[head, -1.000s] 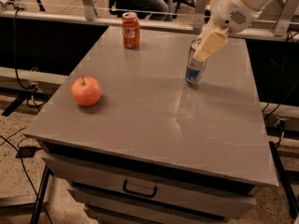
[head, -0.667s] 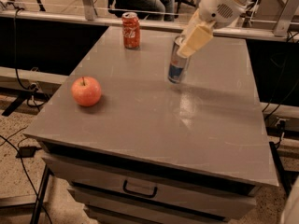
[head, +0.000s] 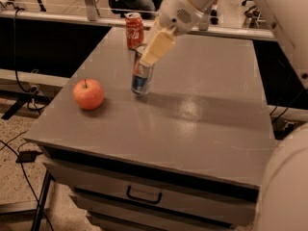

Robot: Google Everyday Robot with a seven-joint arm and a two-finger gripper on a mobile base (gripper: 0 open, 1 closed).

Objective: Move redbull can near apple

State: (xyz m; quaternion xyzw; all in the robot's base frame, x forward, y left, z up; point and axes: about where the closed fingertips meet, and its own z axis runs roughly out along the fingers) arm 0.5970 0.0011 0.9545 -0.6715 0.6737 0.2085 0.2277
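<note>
Right of the apple, with a strip of bare grey table between them, stands the redbull can, its base on or just above the tabletop; which of the two I cannot tell. The gripper reaches down from the far right of the apple, and its pale fingers are clamped on the can's upper half. The can leans slightly. A red cola can stands well behind the apple, near the table's far edge, and plays no part.

By my reckoning the job is mostly done: the can is much closer to the apple than the cola can is. What remains is perhaps a short further shift toward the apple, then setting the can upright and letting go.
</note>
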